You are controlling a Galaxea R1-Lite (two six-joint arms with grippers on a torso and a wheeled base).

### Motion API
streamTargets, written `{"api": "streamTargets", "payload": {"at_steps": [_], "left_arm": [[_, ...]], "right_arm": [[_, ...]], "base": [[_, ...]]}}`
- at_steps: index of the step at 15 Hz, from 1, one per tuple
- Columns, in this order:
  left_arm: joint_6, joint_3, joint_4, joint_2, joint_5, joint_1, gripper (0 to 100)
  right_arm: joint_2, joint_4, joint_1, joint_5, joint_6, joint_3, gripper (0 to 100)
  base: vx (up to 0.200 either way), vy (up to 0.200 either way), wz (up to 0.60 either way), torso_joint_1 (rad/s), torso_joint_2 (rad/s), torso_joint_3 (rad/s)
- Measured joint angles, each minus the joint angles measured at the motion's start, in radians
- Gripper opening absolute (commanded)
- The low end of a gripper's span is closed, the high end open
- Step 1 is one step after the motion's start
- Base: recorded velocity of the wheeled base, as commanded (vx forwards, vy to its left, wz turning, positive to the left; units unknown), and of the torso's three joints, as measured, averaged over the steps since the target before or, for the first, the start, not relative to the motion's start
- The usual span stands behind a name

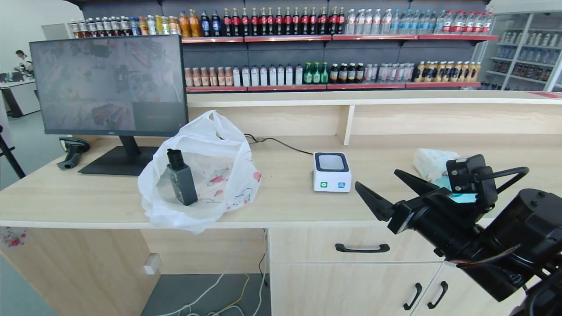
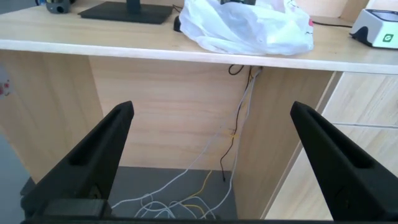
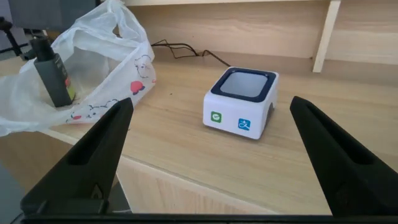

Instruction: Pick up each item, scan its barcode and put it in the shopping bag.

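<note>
A white plastic shopping bag (image 1: 219, 175) stands open on the wooden counter (image 1: 290, 202), left of centre. A dark bottle (image 1: 181, 177) stands upright inside it. The white box scanner (image 1: 332, 171) sits mid-counter. A pale soft pack (image 1: 432, 161) lies to the right, partly hidden behind my right arm. My right gripper (image 1: 377, 178) hovers open and empty over the counter's front right, pointing at the scanner (image 3: 241, 102) and the bag (image 3: 118, 50). My left gripper (image 2: 211, 107) is open and empty just above counter height, facing the counter's front, with the bag (image 2: 249, 28) ahead of it.
A monitor (image 1: 109, 85) on a black stand and a handheld scanner (image 1: 72, 151) occupy the counter's left end. A raised wooden ledge (image 1: 373, 101) runs along the back. Drawers with black handles (image 1: 362, 249) are under the counter, and loose cables (image 2: 186, 199) lie on the floor.
</note>
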Motion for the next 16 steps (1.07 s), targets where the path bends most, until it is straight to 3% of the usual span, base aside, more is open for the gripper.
{"api": "streamTargets", "payload": {"at_steps": [16], "left_arm": [[0.006, 0.000, 0.000, 0.000, 0.000, -0.001, 100]], "right_arm": [[0.000, -0.001, -0.012, -0.001, 0.000, 0.009, 100]], "base": [[0.013, -0.188, 0.00, 0.004, 0.00, 0.002]]}}
